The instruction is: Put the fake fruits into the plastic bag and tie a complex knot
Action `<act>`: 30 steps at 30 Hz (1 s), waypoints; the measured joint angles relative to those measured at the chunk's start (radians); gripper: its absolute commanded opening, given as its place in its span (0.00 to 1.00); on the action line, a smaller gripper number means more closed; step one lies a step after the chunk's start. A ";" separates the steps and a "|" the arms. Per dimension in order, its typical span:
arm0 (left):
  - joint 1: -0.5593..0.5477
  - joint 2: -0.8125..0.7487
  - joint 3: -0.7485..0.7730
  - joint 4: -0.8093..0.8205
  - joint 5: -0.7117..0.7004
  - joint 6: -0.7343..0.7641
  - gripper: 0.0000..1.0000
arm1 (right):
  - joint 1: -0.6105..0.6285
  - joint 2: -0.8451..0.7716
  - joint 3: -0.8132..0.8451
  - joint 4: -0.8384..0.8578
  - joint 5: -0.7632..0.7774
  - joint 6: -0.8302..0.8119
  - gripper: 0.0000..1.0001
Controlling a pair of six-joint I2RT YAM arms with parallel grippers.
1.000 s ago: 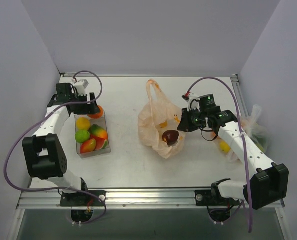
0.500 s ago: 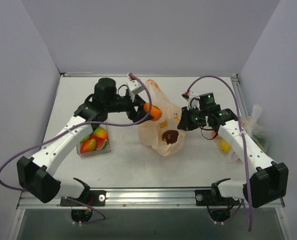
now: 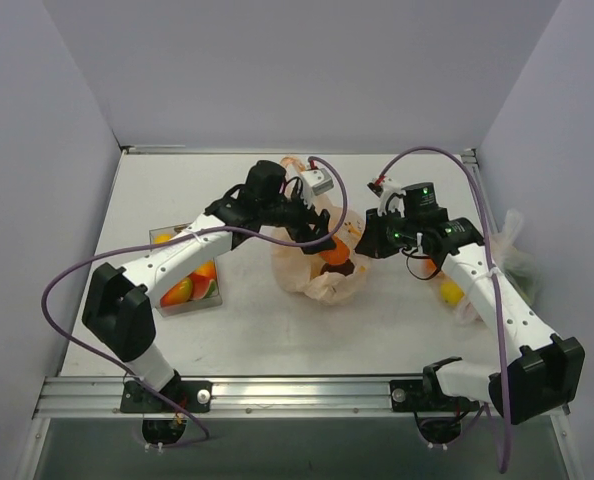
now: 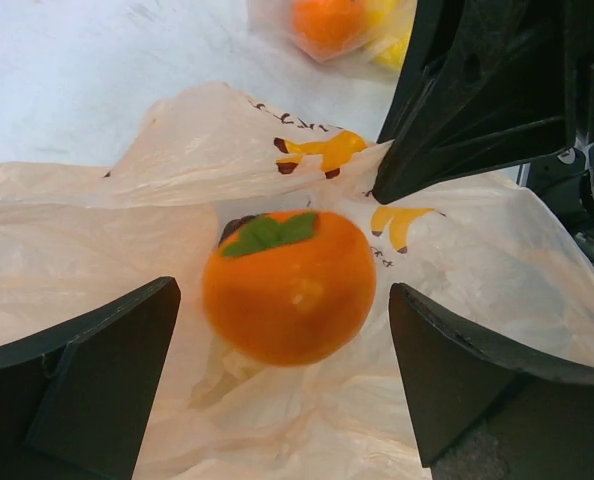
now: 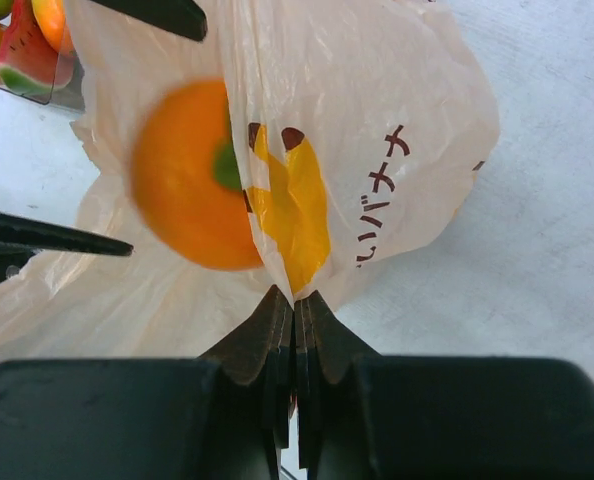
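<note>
The peach plastic bag (image 3: 312,275) lies open at mid-table. My left gripper (image 3: 322,236) hovers over its mouth, jaws open wide. An orange fake fruit (image 4: 287,285) with a green leaf sits loose between the fingers, blurred, touching neither, above the bag's film (image 4: 97,230). My right gripper (image 5: 295,300) is shut on the bag's printed edge (image 5: 397,120) and holds it up; the orange fruit (image 5: 182,180) shows just behind that edge. More fake fruits (image 3: 189,285) stay in the clear tray at the left. The knot is out of view.
The clear tray (image 3: 159,238) stands at the left, near my left arm's base. A clear whitish bag (image 3: 467,300) holding orange and yellow fruits lies at the right, under my right arm. White walls close off the left, back and right.
My left arm swung from the tray to the bag with the orange fruit, then opened its jaws and let it go. The right gripper kept its hold on the bag's edge.
</note>
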 measured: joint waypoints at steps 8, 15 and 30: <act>0.114 -0.163 -0.002 -0.035 0.036 -0.006 0.97 | 0.000 -0.008 0.000 -0.007 -0.005 -0.004 0.00; 0.562 -0.464 -0.045 -0.215 0.144 0.134 0.97 | 0.000 -0.009 0.000 -0.021 -0.005 -0.025 0.00; 0.983 -0.441 -0.268 -0.704 -0.054 0.618 0.97 | 0.006 -0.008 0.000 -0.043 0.003 -0.042 0.00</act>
